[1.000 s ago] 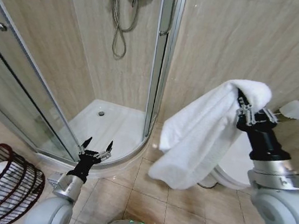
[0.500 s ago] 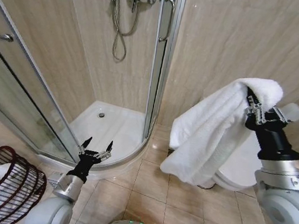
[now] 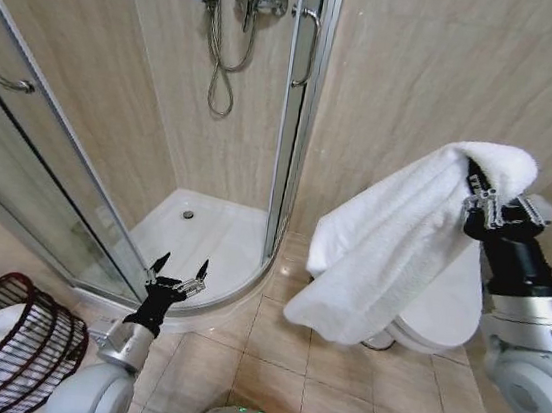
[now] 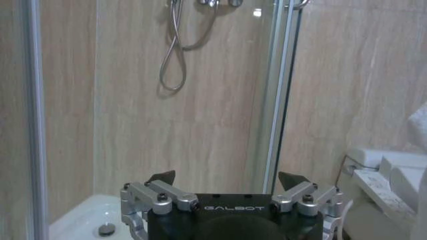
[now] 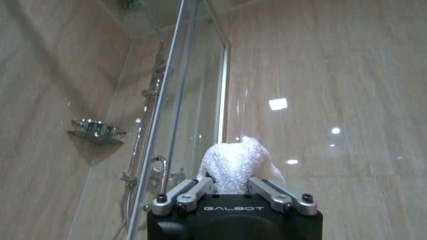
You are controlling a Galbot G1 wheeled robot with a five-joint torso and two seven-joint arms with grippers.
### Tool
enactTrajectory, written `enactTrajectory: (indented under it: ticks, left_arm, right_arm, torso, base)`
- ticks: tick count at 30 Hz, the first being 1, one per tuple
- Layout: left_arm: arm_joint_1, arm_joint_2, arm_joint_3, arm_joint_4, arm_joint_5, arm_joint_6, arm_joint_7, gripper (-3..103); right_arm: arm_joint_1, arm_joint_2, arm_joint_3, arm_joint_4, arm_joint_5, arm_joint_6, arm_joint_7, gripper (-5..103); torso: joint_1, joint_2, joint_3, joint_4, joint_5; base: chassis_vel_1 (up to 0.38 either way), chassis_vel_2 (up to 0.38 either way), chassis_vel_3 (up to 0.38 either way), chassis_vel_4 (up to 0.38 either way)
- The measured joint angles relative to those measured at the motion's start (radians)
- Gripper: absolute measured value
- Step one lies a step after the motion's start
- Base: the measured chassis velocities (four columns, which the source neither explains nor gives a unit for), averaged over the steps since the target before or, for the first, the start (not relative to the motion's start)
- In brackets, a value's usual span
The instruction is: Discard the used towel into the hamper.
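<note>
Right gripper (image 3: 481, 196) raised high to the right of the glass-walled corner shower stall (image 3: 215, 229), pinching a thick white terry towel (image 3: 392, 249) that drapes down in front of the white ceramic toilet (image 3: 439, 312). Seen from the right wrist, just a tuft of towel (image 5: 235, 165) clamped between the fingers (image 5: 183, 192), plus a small metal corner shelf (image 5: 97, 129) on the stall wall. Left gripper (image 3: 176, 274) low by the stall's curved base, fingers spread and empty (image 4: 228, 186). Dark red-brown round wire hamper (image 3: 23, 337) down on the tiled floor, right in front of the stall's left glass door. Compared with a second ago, towel and right gripper higher and further from the stall.
</note>
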Motion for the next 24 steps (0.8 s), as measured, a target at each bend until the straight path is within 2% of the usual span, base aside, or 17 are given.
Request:
enactTrajectory:
  ticks: [9, 24]
  left_arm:
    - [0.0, 0.0, 0.0, 0.0, 0.0, 0.0, 0.0, 100]
    - [0.0, 0.0, 0.0, 0.0, 0.0, 0.0, 0.0, 100]
  right_arm:
    - [0.033, -0.04, 0.048, -0.001, 0.033, 0.006, 0.005, 10]
    - [0.028, -0.038, 0.053, -0.001, 0.049, 0.006, 0.005, 10]
  torso:
    - [0.016, 0.041, 0.025, 0.0001, -0.0002]
    - [0.041, 0.102, 0.061, 0.0, -0.0001]
  base:
    - [0.0, 0.0, 0.0, 0.0]
    - [0.0, 0.0, 0.0, 0.0]
